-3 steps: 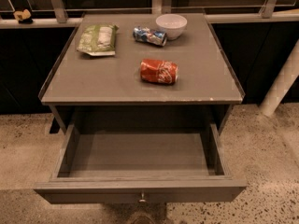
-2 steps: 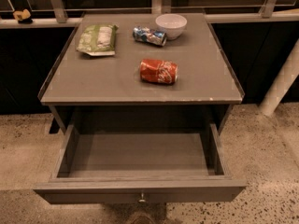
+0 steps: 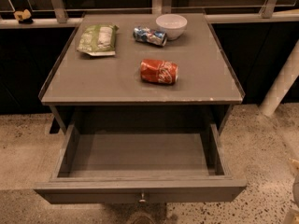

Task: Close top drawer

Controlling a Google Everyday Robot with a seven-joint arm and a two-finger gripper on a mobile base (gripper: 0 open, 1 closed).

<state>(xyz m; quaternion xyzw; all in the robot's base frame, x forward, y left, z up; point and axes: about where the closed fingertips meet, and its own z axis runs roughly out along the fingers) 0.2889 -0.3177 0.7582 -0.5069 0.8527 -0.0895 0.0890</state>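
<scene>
The top drawer is pulled far out of the grey table toward me. Its wide flat front has a small round metal knob at the centre, near the bottom edge of the view. The inside of the drawer holds nothing that I can see. My gripper is out of view. Only a grey shape at the lower right edge, possibly part of my arm, shows, well to the right of the drawer front.
On the tabletop lie a red can on its side, a blue can, a white bowl and a green snack bag. A white post stands at the right, on speckled floor.
</scene>
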